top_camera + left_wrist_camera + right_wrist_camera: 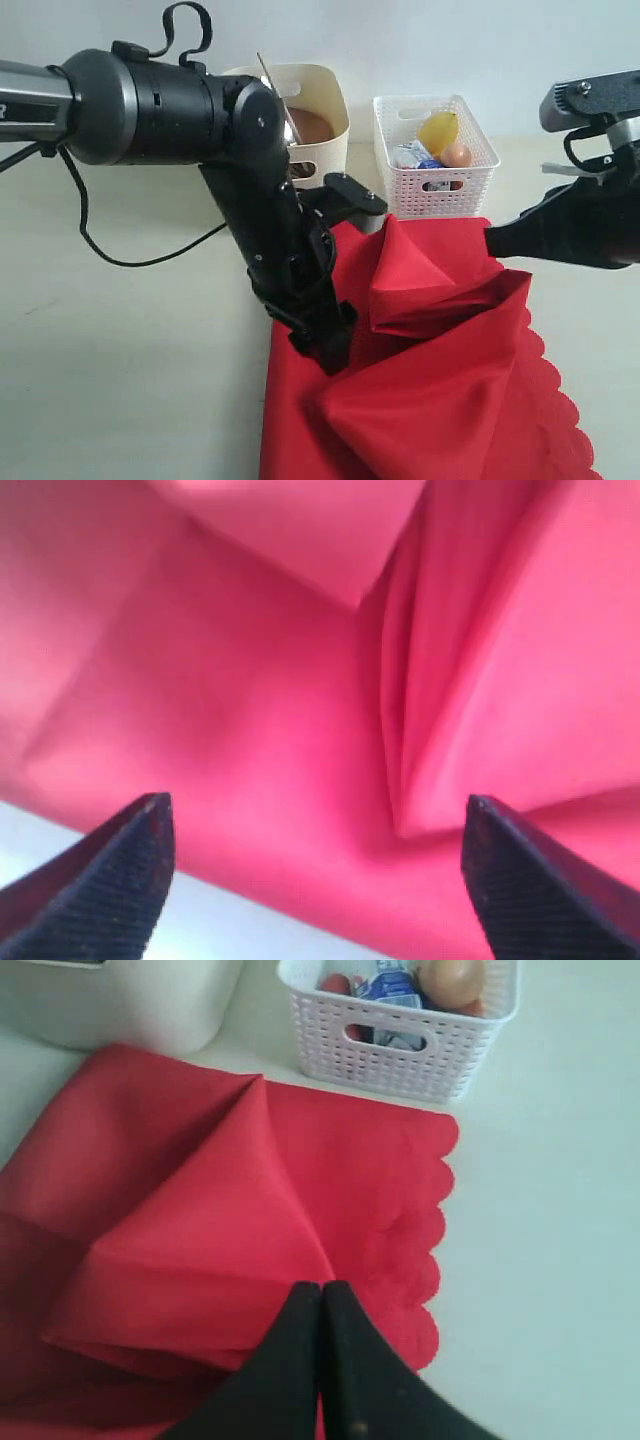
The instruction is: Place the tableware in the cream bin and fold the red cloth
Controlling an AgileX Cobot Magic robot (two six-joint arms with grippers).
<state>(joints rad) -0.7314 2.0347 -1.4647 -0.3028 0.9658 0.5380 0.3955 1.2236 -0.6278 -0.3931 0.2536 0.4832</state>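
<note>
The red cloth [450, 400] lies bunched on the table, its far part pulled up into peaked folds. My right gripper [490, 240] is shut on nothing, well above it; in the right wrist view the red cloth [180, 1180] lies beyond the closed tips of that gripper [321, 1288]. My left gripper [322, 352] reaches down at the cloth's left edge. It stands open [318, 805] just above the red cloth [250, 680], holding nothing. The cream bin [325, 95] at the back holds a brown plate [310, 125], and a silver table knife [272, 82] sticks up from it.
A white lattice basket [440, 185] with a lemon [438, 130] and an egg [456, 155] stands right of the bin, just behind the cloth. A black cable [120, 255] trails over the table at the left. The scalloped edge [430, 1260] faces bare table.
</note>
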